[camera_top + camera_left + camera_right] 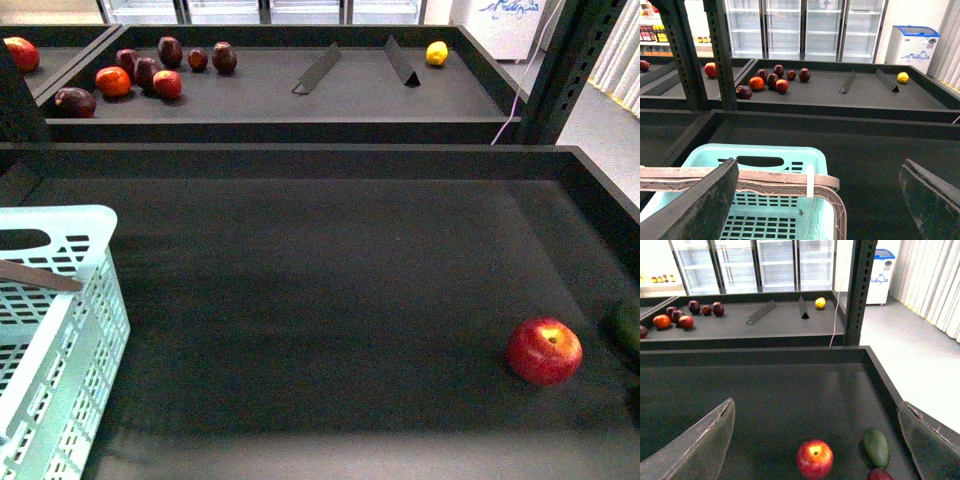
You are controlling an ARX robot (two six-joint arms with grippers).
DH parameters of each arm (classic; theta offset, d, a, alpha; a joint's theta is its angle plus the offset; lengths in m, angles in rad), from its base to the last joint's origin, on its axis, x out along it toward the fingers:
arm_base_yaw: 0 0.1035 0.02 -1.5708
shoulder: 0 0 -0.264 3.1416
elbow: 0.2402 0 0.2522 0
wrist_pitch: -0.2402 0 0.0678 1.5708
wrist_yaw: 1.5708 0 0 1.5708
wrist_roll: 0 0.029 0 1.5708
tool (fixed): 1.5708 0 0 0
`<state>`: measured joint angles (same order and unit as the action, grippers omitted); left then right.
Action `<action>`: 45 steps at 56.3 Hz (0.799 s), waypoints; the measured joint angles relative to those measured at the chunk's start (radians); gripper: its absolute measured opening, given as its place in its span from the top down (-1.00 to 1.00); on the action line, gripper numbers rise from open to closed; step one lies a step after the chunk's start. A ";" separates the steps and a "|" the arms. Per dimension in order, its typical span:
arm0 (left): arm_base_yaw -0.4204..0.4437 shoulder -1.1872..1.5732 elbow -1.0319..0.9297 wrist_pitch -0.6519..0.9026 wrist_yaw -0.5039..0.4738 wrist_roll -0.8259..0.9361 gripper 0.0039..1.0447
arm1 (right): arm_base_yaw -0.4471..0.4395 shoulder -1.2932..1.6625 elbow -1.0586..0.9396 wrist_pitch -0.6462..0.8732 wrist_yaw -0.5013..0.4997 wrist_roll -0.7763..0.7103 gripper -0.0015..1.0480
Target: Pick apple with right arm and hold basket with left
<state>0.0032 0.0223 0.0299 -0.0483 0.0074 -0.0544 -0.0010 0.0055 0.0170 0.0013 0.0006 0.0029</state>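
- The basket (60, 215) sits on the big dark tray (330, 290), at its near left corner. It is pale mint-blue, with slots in its walls and floor.
- The left gripper (820, 164) hangs over the basket. Its two fingers are spread wide apart and grip nothing.
- One finger (700, 200) is above the inside of the basket, and the other is outside the basket, over the dark floor. The basket's side wall lies between them and is not pinched.
- A brown ribbed strip (740, 181) with a white zip tie (810, 182) reaches across the top of the basket. I cannot tell if it touches the rim.
- The apple (544, 351) lies on the same tray, far to the right of the basket. It is red and shiny, with a yellow patch at its stem.
- The right gripper (816, 404) is also far to the right of the basket, at the apple's end of the tray. Its fingers are spread wide with nothing in them, and they do not touch the apple.
- A green fruit (628, 325) lies a bit farther from the basket than the apple does. A small dark red fruit (880, 475) lies close to it.
- Behind the basket is a back tray (300, 90). It holds a bunch of dark red and orange fruits (150, 75) and a yellow lemon (437, 52).
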 joint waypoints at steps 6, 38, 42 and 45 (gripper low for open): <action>0.040 0.104 0.065 -0.187 0.072 -0.201 -0.87 | 0.000 0.000 0.000 0.000 0.000 0.000 -0.83; 0.461 1.087 0.199 0.581 0.475 -0.998 -0.87 | 0.000 0.000 0.000 0.000 0.000 0.000 -0.83; 0.445 1.271 0.266 0.670 0.443 -1.041 -0.87 | 0.000 0.000 0.000 0.000 0.000 0.000 -0.83; 0.425 1.393 0.328 0.698 0.413 -1.069 -0.87 | 0.000 0.000 0.000 0.000 0.000 0.000 -0.83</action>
<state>0.4282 1.4151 0.3580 0.6495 0.4202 -1.1236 -0.0010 0.0055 0.0170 0.0013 0.0002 0.0029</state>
